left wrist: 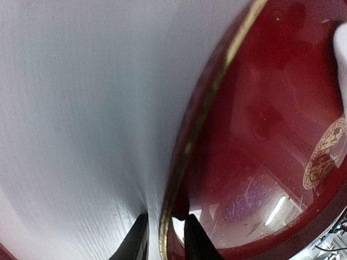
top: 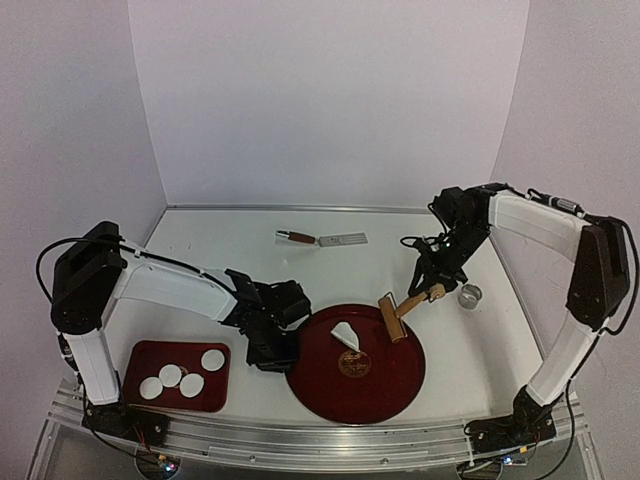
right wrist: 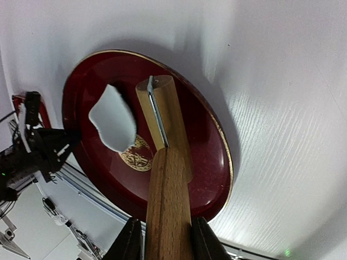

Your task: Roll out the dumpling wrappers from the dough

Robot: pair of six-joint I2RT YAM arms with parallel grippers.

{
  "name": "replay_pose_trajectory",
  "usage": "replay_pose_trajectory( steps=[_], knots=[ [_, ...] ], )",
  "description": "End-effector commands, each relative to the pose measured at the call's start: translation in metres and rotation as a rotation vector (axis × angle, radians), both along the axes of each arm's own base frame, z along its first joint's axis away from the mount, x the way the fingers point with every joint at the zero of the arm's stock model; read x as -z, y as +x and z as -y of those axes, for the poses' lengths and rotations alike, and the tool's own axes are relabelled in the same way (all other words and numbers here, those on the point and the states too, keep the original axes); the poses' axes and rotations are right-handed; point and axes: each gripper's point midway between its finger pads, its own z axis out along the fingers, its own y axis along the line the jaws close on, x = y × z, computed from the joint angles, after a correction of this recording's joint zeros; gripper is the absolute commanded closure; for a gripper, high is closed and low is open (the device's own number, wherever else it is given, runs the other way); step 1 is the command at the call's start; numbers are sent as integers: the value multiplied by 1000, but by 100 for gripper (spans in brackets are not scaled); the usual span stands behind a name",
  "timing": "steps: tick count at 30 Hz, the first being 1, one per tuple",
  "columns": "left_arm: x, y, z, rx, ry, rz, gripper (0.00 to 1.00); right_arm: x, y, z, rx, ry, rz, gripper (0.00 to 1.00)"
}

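Right jaws clamp the rolling pin (top: 395,316) handle, roller over the plate (top: 340,395), dough (top: 347,335) just to its left; left jaws narrowly straddle the plate rim; wrappers (top: 181,378) on the tray (top: 140,355).

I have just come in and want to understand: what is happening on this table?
The right claw holds a wooden roller over the round red plate, where a ragged piece of dough lies. The left claw straddles the plate's left rim; whether it grips the rim is unclear. Four round wrappers already lie on a small red tray at the left.
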Motion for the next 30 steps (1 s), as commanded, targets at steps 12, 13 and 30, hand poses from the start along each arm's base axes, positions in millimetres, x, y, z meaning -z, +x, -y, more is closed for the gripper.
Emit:
replay_pose_trajectory(
  steps=[12, 13, 30],
  knots=[
    [-93, 22, 10, 65, -135, 88, 38, -59, -17, -22, 283, 291, 6, 100],
    [-96, 32, 9, 74, -150, 92, 37, -59, -17, -21, 318, 299, -1, 100],
    [-85, 101, 13, 464, -175, 139, 36, -34, -44, -78, 629, 355, -43, 100]
  ],
)
